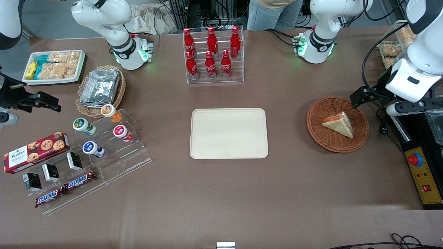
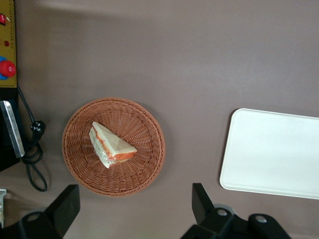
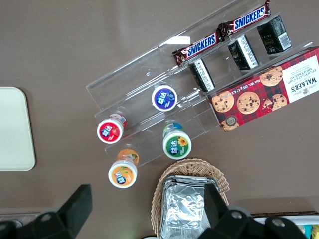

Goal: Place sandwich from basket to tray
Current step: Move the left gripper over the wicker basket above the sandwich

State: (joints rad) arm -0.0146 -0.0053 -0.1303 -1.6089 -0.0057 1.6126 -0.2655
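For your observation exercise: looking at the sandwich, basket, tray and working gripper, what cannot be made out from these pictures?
- Gripper, fingers open, above the table beside the basket: wrist view's edge cuts off its body; in front view the arm and gripper show.
- Tray: cut off by the wrist view's edge.
- Sandwich: filling too small to identify; its underside lies hidden against the basket.

The tray point(image 2: 271, 154) runs off the left wrist view's edge, 2 rounded corners showing. The gripper point(image 2: 134, 206) above the table near the basket point(image 2: 149, 149) shows only, in that view, 2 dark, spread fingertips point(image 2: 67, 201), its body cut off. The working arm hides part of the snack rack point(image 1: 392, 52) in the front view.
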